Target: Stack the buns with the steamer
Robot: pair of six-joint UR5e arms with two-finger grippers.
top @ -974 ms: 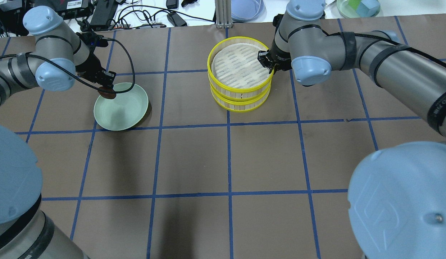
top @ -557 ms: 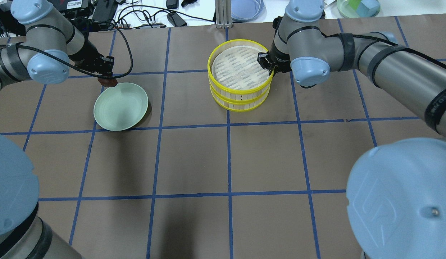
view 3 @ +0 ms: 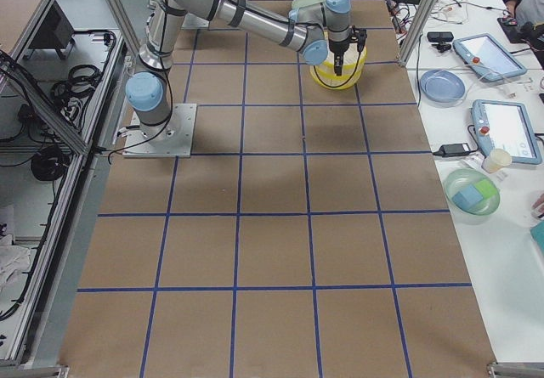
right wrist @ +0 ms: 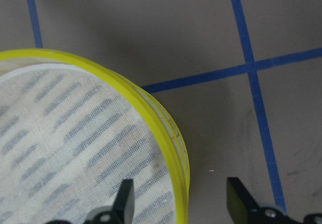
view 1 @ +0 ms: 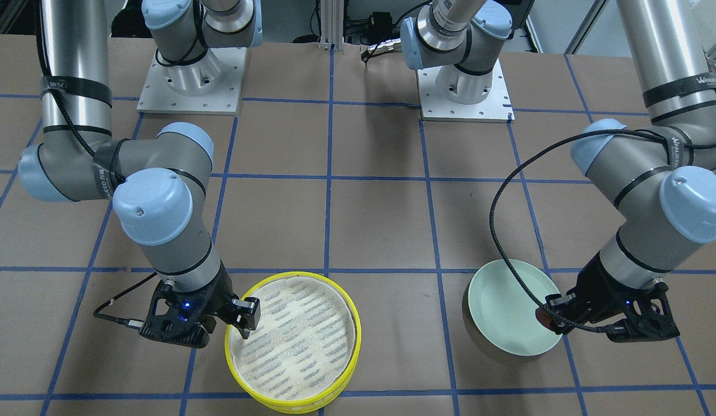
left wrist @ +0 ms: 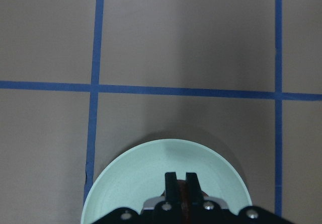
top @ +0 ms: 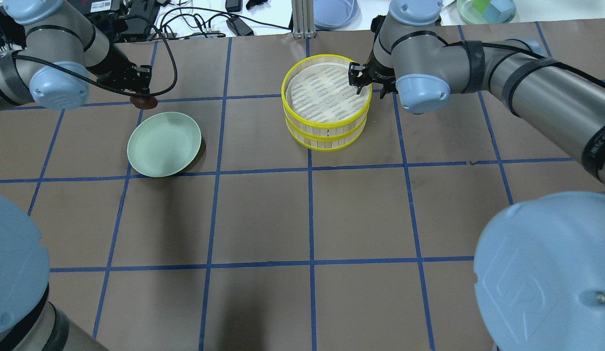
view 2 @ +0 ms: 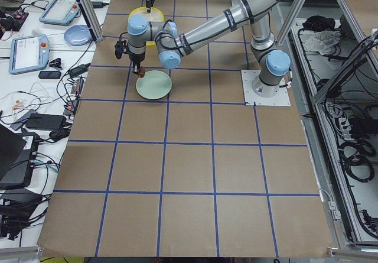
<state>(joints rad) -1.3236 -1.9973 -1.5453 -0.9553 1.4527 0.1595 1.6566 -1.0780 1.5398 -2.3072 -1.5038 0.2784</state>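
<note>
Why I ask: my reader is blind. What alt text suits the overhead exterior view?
The left gripper holds a dark reddish-brown bun beyond an empty pale green plate; the right gripper, open, straddles the rim of a yellow two-tier steamer.

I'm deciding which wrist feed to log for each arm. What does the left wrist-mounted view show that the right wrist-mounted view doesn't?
Only the left wrist view: the pale green plate and the left gripper shut on the dark reddish-brown bun.
Only the right wrist view: the yellow steamer with its mesh liner, and the right gripper open, one finger inside the rim and one outside.
Both: the brown table with blue tape lines.
</note>
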